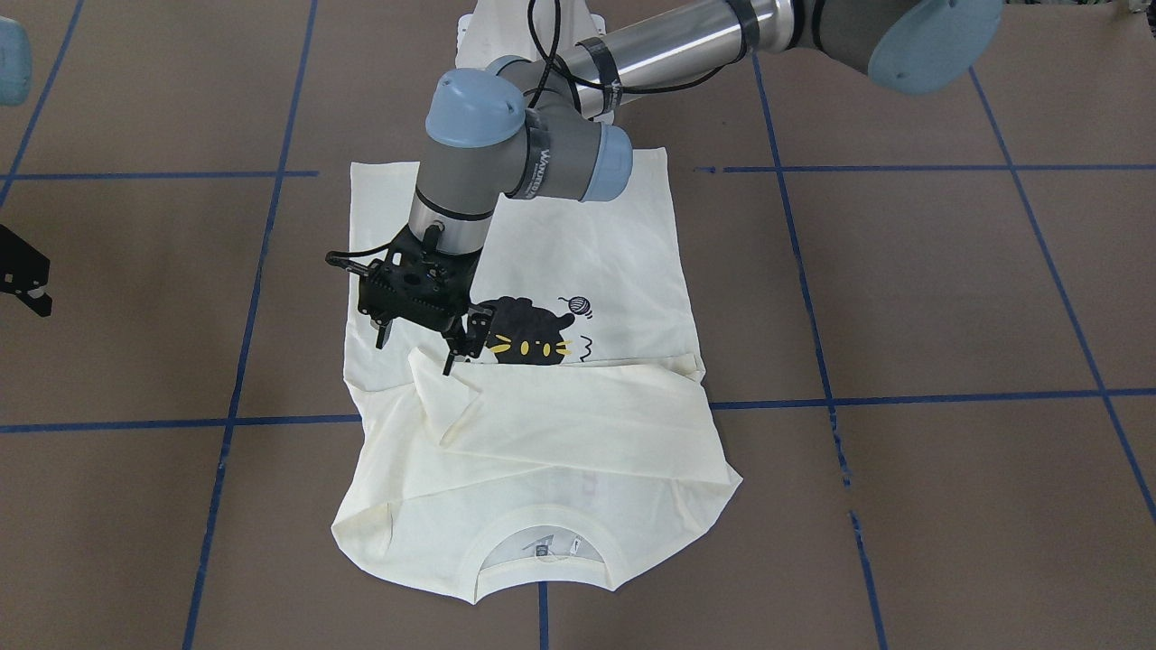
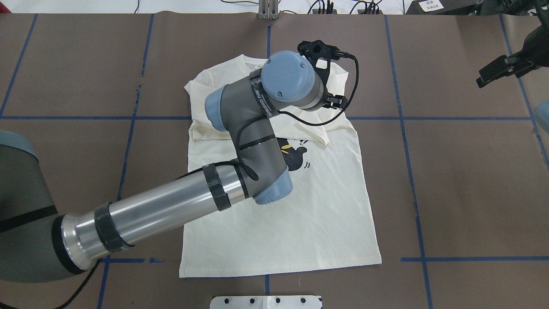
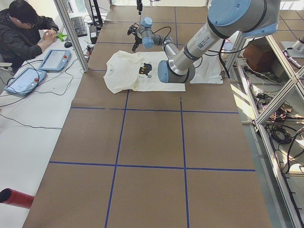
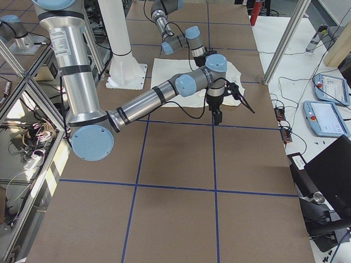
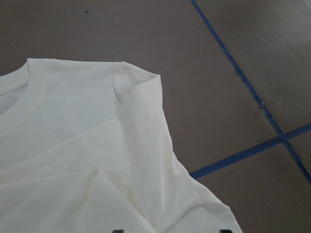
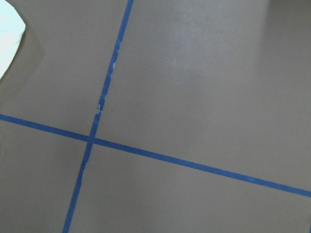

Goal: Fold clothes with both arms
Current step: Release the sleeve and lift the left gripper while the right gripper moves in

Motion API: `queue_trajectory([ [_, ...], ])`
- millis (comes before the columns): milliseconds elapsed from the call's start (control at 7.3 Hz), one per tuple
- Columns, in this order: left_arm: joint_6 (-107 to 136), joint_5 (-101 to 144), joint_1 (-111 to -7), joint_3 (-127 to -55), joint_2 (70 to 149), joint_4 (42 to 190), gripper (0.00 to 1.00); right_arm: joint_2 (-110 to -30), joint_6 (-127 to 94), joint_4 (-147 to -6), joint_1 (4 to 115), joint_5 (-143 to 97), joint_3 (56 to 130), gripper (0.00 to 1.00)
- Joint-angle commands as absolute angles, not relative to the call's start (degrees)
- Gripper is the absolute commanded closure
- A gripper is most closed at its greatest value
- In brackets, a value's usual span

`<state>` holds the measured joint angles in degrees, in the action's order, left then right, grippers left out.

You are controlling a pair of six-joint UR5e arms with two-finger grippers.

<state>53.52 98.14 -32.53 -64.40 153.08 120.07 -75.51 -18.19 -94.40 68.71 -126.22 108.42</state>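
The T-shirt (image 1: 587, 433) lies on the table (image 1: 903, 289), left gripper (image 1: 414, 356) over it, right gripper (image 2: 489, 76) well off beside it.

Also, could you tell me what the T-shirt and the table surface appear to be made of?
T-shirt: soft cream knit fabric, probably cotton jersey, matte; it creases and drapes in folds. Table surface: matte brown sheet, possibly paper or board; flat, unglossy, marked with blue tape lines.
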Motion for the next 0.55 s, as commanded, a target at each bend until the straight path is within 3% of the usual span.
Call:
queue_trajectory([
  [0,42.69,105.38,-39.53,-73.32,144.54,112.91,0.0,-68.5,-19.85,-94.39,63.48,-124.47,107.93,0.03],
  [411,30.27,113.27,-48.4,-88.72,130.22,106.0,0.0,-59.36,-38.18,-94.39,49.44,-111.84,104.88,0.01],
])
